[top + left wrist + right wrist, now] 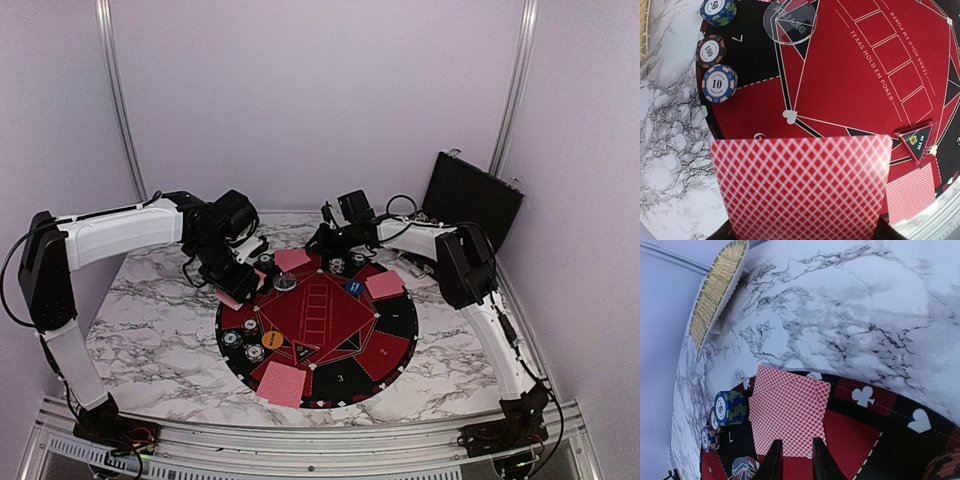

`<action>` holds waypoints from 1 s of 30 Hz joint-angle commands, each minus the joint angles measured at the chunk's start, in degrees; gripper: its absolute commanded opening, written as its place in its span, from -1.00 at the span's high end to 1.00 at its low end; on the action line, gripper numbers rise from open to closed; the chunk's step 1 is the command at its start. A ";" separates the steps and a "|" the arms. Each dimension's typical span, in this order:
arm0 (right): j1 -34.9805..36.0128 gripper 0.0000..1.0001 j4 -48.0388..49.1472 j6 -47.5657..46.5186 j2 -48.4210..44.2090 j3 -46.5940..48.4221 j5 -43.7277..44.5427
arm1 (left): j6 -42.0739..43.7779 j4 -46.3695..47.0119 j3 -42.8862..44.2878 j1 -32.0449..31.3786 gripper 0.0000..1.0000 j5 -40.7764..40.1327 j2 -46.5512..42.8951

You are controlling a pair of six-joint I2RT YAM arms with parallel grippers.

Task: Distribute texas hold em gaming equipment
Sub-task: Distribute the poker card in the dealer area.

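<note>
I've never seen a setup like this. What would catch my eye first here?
The round red-and-black mat in the middle of the marble table stands out first. Over its left edge the left jaws hold a red card, with chip stacks on the mat beside it. A black case stands at the far right.

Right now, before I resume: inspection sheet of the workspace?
surface: marble table, round mat on it.
job's things: cards, chip stacks, clear disc, orange disc, blue disc on mat.
clutter: black case upright at far-right corner.
grippers: left gripper shut on held card; right gripper slightly open over overlapped cards.
cables: black leads loop along both arms.
surroundings: plain walls, aluminium posts.
</note>
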 commanded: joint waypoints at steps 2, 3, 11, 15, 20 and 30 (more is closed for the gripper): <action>0.94 0.55 -3.14 -2.85 -1.27 3.88 3.60 | 0.18 0.56 0.13 0.24 0.45 0.25 -1.03; 0.99 0.52 -3.19 -2.98 -1.46 3.95 3.76 | 0.17 0.53 0.12 0.24 0.45 0.25 -1.04; 1.46 0.30 -3.80 -4.89 -5.60 2.47 4.33 | 0.16 0.47 0.30 0.24 0.45 0.25 -0.84; 1.49 0.07 -2.30 -5.44 -10.18 -2.07 3.90 | 0.22 0.47 0.30 0.24 0.45 0.25 -0.71; 1.55 -0.29 1.28 -5.53 -17.14 -11.06 3.14 | 0.26 0.47 0.68 0.24 0.45 0.25 -0.22; 1.56 -0.62 7.15 -4.86 -28.62 -25.62 1.28 | 0.10 0.47 1.79 -0.10 0.45 1.76 0.87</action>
